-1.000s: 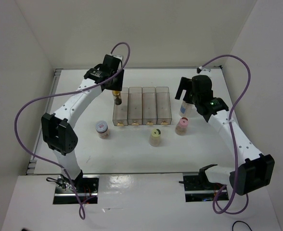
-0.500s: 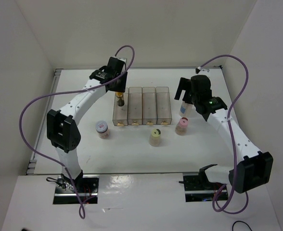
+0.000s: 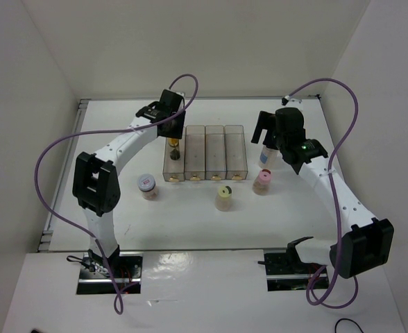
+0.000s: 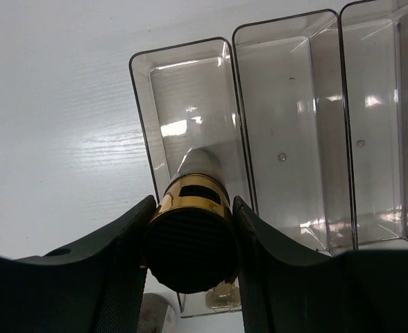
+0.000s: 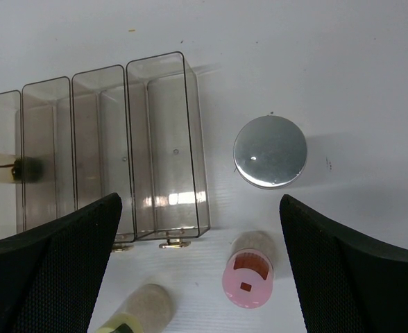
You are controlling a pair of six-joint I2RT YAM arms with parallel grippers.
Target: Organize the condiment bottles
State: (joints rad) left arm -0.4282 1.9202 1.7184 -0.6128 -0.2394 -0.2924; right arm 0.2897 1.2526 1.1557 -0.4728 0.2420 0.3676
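- The left gripper (image 4: 192, 222) has its black fingers pinching the slim amber bottle (image 4: 190, 257) at its ribbed black cap, which has a gold band.
- The bottle's body points into the leftmost slot of the clear, thin-walled plastic rack (image 3: 216, 152).
- The right gripper (image 5: 200, 201) has its mesh-textured fingers spread wide and holds nothing. It hovers above the grey-lidded jar (image 5: 270, 150), whose round lid is glossy.
- The grey-lidded jar stands just right of the rack.
- The pink jar (image 5: 247, 279), the cream jar (image 3: 223, 197) and the white-lidded brown jar (image 3: 146, 185) stand apart on the white table (image 3: 190, 222) before the rack.

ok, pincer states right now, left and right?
Left pincer: closed, holding the slim amber bottle by its black cap.
Right pincer: open, holding nothing.
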